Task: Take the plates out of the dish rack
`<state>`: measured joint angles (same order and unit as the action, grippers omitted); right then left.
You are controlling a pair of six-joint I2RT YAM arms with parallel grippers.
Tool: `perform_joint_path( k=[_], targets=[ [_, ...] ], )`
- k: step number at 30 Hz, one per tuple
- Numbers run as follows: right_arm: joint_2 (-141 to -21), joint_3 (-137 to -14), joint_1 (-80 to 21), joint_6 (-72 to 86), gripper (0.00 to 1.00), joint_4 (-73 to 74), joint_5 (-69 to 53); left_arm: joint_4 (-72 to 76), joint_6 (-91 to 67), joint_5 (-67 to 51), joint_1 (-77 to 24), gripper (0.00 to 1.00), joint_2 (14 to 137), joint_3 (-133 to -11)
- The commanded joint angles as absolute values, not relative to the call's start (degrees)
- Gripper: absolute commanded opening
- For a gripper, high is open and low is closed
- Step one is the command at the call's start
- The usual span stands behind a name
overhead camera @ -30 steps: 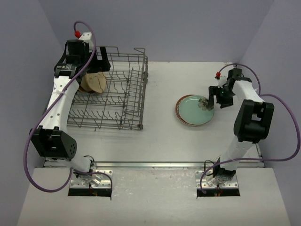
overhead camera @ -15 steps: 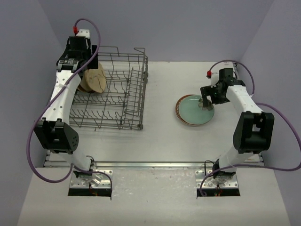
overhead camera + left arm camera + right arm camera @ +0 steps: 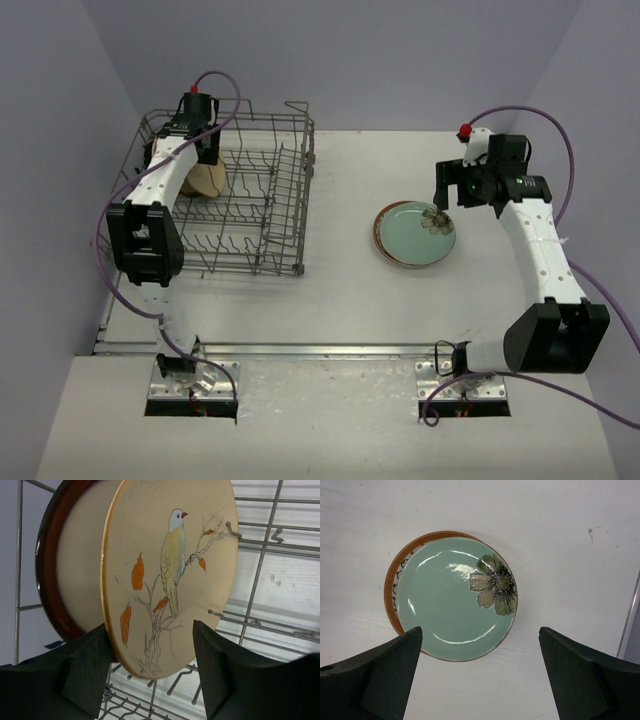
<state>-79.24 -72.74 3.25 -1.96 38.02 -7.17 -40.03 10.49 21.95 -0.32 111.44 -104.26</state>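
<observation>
The grey wire dish rack (image 3: 288, 205) stands at the back left. Two plates stand upright in its far left corner: a cream plate with a bird picture (image 3: 170, 565) in front and a red-rimmed beige plate (image 3: 75, 575) behind it; they also show in the top view (image 3: 206, 179). My left gripper (image 3: 199, 160) is open, its fingers (image 3: 85, 675) on either side of the bird plate's lower rim. A mint green flower plate (image 3: 416, 234) (image 3: 450, 600) lies on a brown-rimmed plate (image 3: 391, 582) on the table. My right gripper (image 3: 451, 192) (image 3: 480, 680) is open and empty above them.
The rack's upright tines (image 3: 227, 527) and raised sides surround the left gripper. The purple walls stand close behind and beside the rack. The table's right edge (image 3: 630, 615) runs near the right gripper.
</observation>
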Motion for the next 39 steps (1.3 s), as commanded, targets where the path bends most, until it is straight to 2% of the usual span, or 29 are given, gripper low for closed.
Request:
perform_joint_path(
  k=[1,4,7,9,11,26,31,35,39],
  targets=[
    [-76.81,-74.50,3.16,-0.42,0.99,38.43,-10.33,-37.33,9.92,21.07,1.14,0.56,114.94,-108.26],
    [-75.94,-73.07,3.16,-0.11,0.99,38.17,-11.65,-37.34,8.02,18.25,2.12,0.48,116.55,-108.99],
    [-74.86,-71.45,3.16,1.61,0.99,37.54,-13.05,-36.31,6.83,16.53,2.37,0.27,115.60,-108.50],
    [-74.45,-70.63,3.25,1.84,0.99,37.18,-13.63,-34.81,6.77,16.44,2.37,0.09,114.36,-107.63],
    [-74.36,-69.90,3.16,2.11,0.99,36.88,-14.30,-33.87,6.89,16.50,2.37,0.00,112.53,-107.35],
    [-72.08,-70.14,3.04,6.43,0.99,32.11,-20.16,-31.41,13.71,25.64,1.55,0.00,99.95,-120.39],
    [-70.88,-70.09,2.99,8.27,0.99,29.97,-22.70,-27.48,16.24,25.73,0.70,0.00,93.17,-118.47],
    [-70.00,-70.14,2.90,11.07,0.99,27.98,-28.41,-32.24,11.56,12.92,0.68,0.00,88.22,-117.54],
    [-69.47,-69.88,2.84,16.98,0.99,23.24,-37.41,-36.11,5.83,-9.36,0.70,0.00,82.79,-113.75]
  ],
)
